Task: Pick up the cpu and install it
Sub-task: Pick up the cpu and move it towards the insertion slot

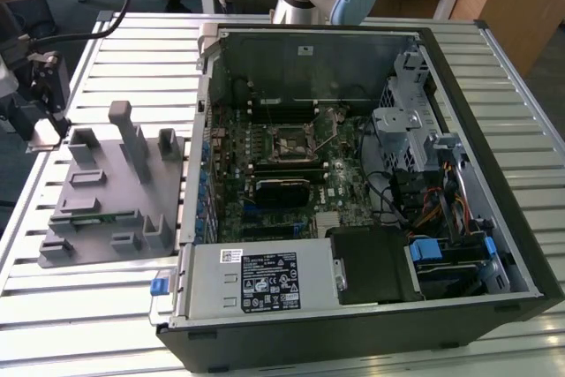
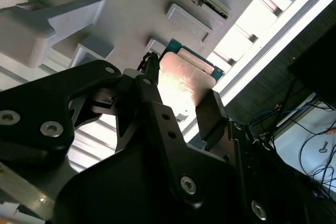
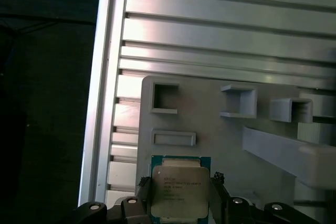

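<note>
While the hand (image 3: 180, 183) grips the cpu (image 3: 178, 195) by opposite edges, it hangs over the grey tray (image 3: 226, 148), near its edge. Its print is unreadable.

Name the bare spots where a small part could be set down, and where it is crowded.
The table is bare between the tray and its near edge, and between the tray and its far edge. Crowded: the tray's holders, the case interior, and the tray's edge where the gripper holds the cpu.

cpu (image 3: 178, 195) in gripper (image 3: 179, 188) | tray (image 1: 97, 205) on table (image 1: 88, 306) | case (image 1: 353, 331) to the exterior view's right
</note>
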Tool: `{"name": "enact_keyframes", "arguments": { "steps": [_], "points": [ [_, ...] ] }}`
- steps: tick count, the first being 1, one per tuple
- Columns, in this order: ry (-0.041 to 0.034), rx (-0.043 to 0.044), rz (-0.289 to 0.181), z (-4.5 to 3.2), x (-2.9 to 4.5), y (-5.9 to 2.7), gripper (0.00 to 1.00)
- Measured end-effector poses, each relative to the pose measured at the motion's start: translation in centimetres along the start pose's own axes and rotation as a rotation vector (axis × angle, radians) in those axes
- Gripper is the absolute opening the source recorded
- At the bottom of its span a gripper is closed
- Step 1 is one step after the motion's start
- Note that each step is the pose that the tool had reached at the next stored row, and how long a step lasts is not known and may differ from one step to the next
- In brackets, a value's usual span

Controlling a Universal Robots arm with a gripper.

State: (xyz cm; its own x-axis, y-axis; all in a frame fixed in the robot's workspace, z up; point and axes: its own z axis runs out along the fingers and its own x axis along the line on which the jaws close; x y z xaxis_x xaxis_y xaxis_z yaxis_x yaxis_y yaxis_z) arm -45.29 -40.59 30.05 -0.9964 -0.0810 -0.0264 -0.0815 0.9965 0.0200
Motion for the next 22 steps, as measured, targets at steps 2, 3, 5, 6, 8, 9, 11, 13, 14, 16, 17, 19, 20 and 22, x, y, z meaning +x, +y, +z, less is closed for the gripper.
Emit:
{"name": "enact_keyframes", "arguments": {
  "steps": [2, 3, 5, 6, 8, 9, 11, 13, 14, 16, 17, 19, 20, 22],
  "points": [
    [0.0, 0.0, 0.0, -0.25, -0.01, 0.01, 0.53],
    [0.0, 0.0, 0.0, -0.36, -0.01, 0.01, 0.53],
    [-0.0001, 0.0, 0.0, -0.51, -0.01, 0.02, 0.53],
    [-0.0001, -0.0001, 0.0, -0.57, -0.02, 0.02, 0.53],
    [0.0001, 0.0, 0.0, -0.72, -0.02, 0.03, 0.53],
    [0.0, 0.0, 0.0, -0.82, -0.02, 0.03, 0.53],
    [-0.0001, 0.0, 0.0, -1.09, -0.03, 0.05, 0.53],
    [0.0, 0.0, 0.0, -1.48, -0.04, 0.06, 0.53],
    [0.0, 0.0, 0.0, -1.68, -0.05, 0.06, 0.53],
    [0.0, 0.0, 0.0, -2.07, -0.06, 0.07, 0.53],
    [0.0, 0.0, 0.0, -2.25, -0.06, 0.08, 0.53],
    [0.0, 0.0, 0.0, -2.7, -0.07, 0.11, 0.53],
    [0.0, 0.0, 0.0, -2.97, -0.08, 0.12, 0.53],
    [0.0, 0.0, 0.0, -3.59, -0.1, 0.16, 0.53]
  ]
}}
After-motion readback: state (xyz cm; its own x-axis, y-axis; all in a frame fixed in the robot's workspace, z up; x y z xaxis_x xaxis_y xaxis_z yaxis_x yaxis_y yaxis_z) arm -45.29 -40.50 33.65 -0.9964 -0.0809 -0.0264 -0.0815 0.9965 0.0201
